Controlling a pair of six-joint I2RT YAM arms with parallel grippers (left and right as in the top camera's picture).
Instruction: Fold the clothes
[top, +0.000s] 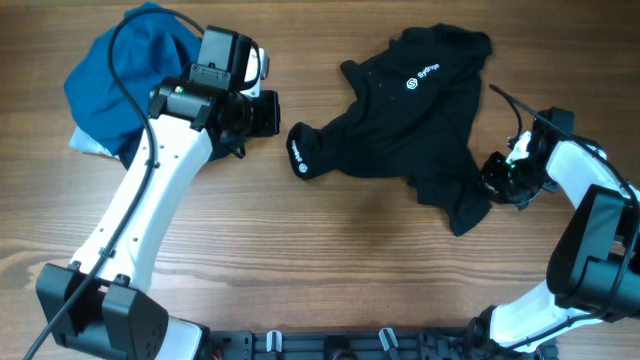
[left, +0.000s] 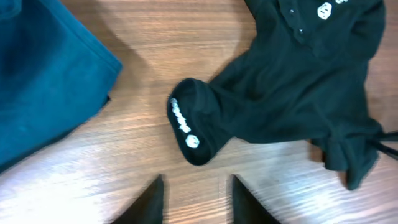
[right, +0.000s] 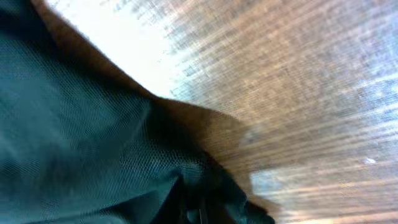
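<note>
Black shirt (top: 420, 120) lies crumpled on the wooden surface (top: 330, 260). At the shirt's lower right edge, the right jaws are closed, pinching its fabric. Just beyond its rolled sleeve end (left: 189, 124), the left jaws stand partly open, holding nothing.

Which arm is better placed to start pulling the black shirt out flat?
Probably right: the right end effector looks shut on the black shirt hem, cloth covering the left and lower part of its wrist view. The left end effector hangs open short of the sleeve, holding nothing.
</note>
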